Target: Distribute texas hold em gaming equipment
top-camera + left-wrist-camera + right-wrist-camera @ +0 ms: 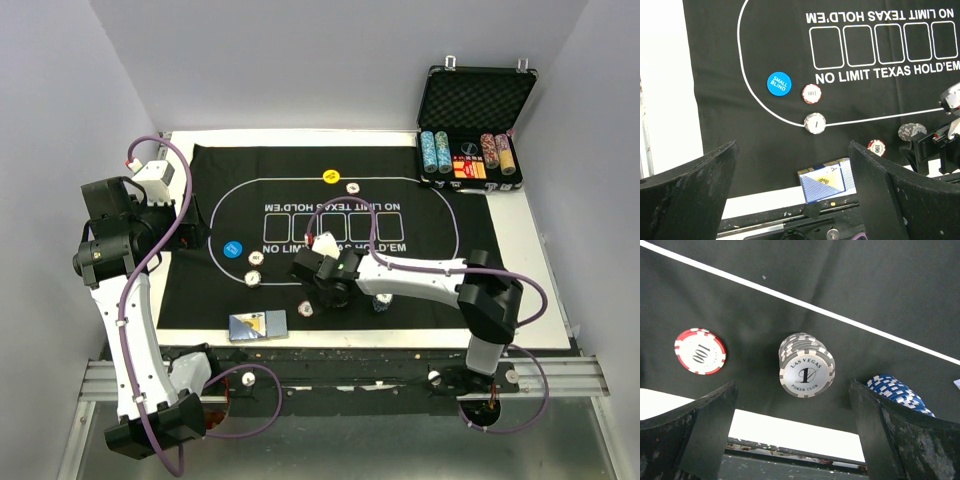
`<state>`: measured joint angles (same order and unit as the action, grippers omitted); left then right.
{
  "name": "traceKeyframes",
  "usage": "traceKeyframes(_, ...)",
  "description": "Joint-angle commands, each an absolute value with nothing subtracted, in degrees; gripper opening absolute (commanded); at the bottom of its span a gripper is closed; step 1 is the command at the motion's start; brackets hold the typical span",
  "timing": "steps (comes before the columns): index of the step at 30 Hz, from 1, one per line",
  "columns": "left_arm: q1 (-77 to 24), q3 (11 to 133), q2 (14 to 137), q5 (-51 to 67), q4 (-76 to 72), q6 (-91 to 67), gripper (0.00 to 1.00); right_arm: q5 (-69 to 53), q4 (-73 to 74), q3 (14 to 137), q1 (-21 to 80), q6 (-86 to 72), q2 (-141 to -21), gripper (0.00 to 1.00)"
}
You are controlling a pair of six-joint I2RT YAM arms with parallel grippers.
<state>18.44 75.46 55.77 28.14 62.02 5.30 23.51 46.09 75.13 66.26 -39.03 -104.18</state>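
A: Where's the grey chip stack (806,371)?
B: At the near edge of the felt mat (865,280), with a red chip (700,351) to its left and a blue stack (897,392) to its right. The right tool (792,389) hangs over it, wide open and empty. So is the left tool (792,146).
A: Handling?
B: Probably rigid, smooth discs, stacked loose. I'd pinch the striped rims low, or they may topple.

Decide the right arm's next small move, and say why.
Probably lift the right gripper straight up. It hangs open over the grey chip stack, which stands free on the mat, with a blue stack close beside it. A sideways move might topple either.
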Motion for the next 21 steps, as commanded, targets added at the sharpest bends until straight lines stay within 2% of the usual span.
traceKeyframes(1, 18.98, 75.06, 55.11, 29.62, 61.88, 4.83, 0.99, 24.61, 44.12, 74.53, 65.48, -40.96, -101.07, 1.0)
traceKeyframes(6, 18.98, 74.97, 55.2, 29.62, 61.7, 4.57, 0.99, 22.24, 41.67, 72.69, 63.55, -40.17, -100.99, 0.99)
traceKeyframes(21, 18.98, 75.67, 55.46, 29.09, 62.05, 4.83, 0.99, 17.49, 37.8, 70.67, 60.56, -38.85, -103.27, 0.82)
